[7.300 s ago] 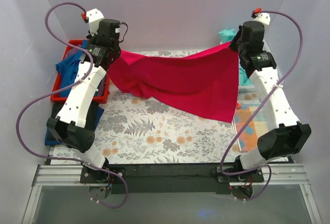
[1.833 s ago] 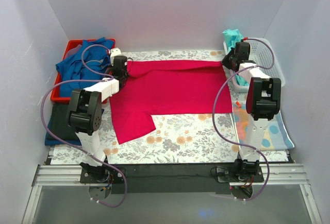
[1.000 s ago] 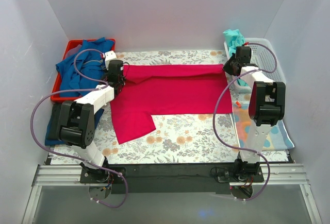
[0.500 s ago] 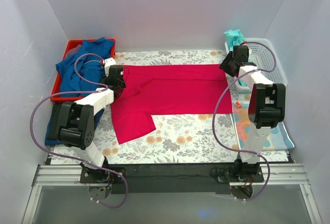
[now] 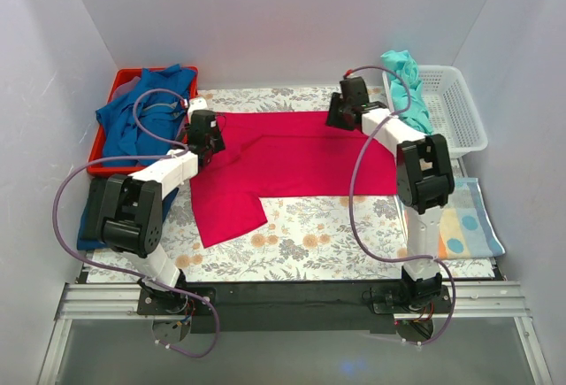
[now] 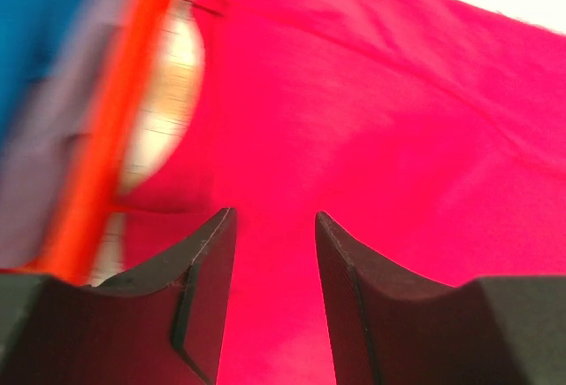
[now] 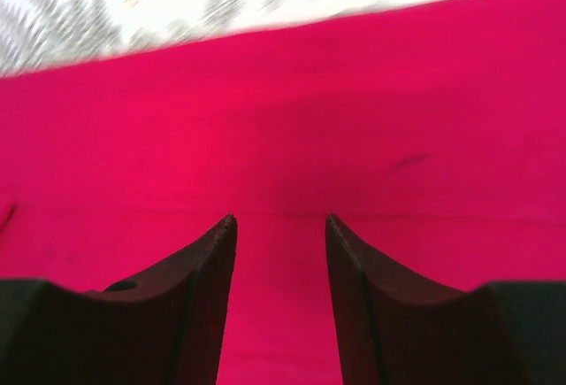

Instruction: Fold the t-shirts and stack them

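Observation:
A crimson-pink t-shirt [image 5: 301, 159] lies spread flat on the floral table, one sleeve reaching toward the near left. My left gripper [image 5: 215, 137] hovers over its far left corner, open and empty; in the left wrist view the open left gripper [image 6: 274, 219] has only pink t-shirt [image 6: 398, 119] between its fingers. My right gripper [image 5: 341, 116] is over the shirt's far edge, also open; the right wrist view shows the open right gripper [image 7: 280, 219] above pink t-shirt [image 7: 292, 119]. A teal t-shirt [image 5: 405, 80] hangs over the basket's rim.
A red bin [image 5: 118, 82] at the far left holds rumpled blue t-shirts [image 5: 141, 111]. Below it lies a dark folded stack [image 5: 95, 212]. A white basket [image 5: 451, 106] stands at the far right, and a spotted patchwork cloth [image 5: 455, 221] lies in front of it.
Both grippers have opened and let go of the pink shirt, which now lies flat. The right gripper has moved left along the far edge, away from the basket.

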Robot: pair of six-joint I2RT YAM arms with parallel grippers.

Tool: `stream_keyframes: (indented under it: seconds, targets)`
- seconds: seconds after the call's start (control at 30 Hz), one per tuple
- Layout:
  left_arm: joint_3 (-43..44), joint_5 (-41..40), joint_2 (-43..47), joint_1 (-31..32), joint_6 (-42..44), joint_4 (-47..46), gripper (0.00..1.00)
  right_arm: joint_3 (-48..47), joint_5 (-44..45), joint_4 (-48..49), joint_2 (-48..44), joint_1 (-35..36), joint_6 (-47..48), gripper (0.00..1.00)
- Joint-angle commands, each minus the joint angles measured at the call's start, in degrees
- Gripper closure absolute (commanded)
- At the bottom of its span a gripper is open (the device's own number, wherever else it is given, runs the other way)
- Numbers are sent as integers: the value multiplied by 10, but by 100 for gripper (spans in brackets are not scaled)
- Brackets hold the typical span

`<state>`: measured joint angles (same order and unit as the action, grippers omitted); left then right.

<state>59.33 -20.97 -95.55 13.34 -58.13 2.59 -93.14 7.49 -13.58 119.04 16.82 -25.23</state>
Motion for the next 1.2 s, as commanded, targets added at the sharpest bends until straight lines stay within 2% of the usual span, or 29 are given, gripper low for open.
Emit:
stream_keyframes:
  seconds: [0.0,0.03,0.23,0.5,1.17]
  targets:
    - [14,81,17,44,3,-8,61,-51,-70,-14,47,38,-3,50]
    - [14,87,12,60,5,-14,62,-58,-103,-14,55,42,0,50]
    - [2,121,-2,77,-9,-44,63,-87,-126,-16,81,59,12,51]
    - [-13,132,-30,80,-18,-57,65,-76,-121,-22,76,59,19,51]
    - [26,28,-104,82,-8,-86,65,-56,-121,-22,68,45,25,52]
